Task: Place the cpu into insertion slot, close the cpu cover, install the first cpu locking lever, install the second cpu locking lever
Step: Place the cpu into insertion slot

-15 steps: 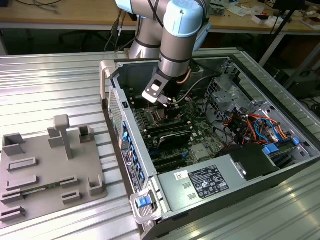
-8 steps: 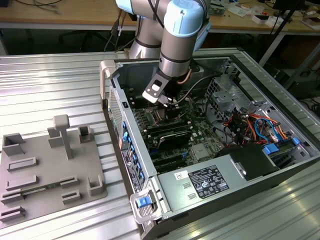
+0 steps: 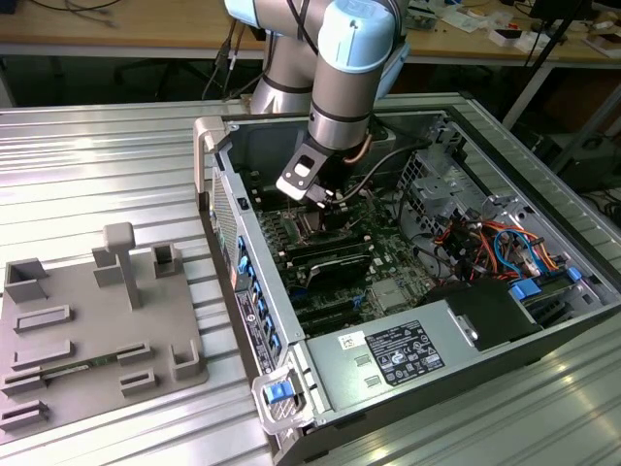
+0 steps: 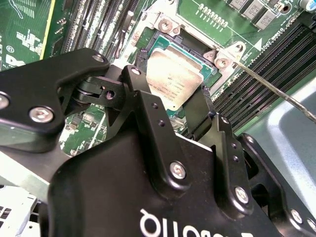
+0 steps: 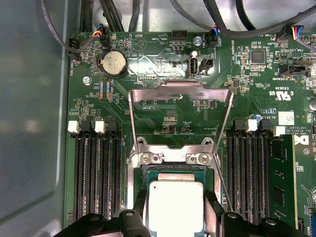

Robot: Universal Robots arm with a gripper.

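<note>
A silvery ribbed metal table (image 3: pixel 107 165) spans the scene, catching bright glare. Behind it stands a long wooden workbench (image 3: pixel 126 34), dark shadow underneath its top.

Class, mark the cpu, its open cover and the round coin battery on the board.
cpu (image 5: pixel 175 205), first wrist view, middle of its silver top.
cpu cover (image 5: pixel 180 90), first wrist view, bar opposite its hinge.
coin battery (image 5: pixel 113 62), first wrist view, centre of its face.
</note>
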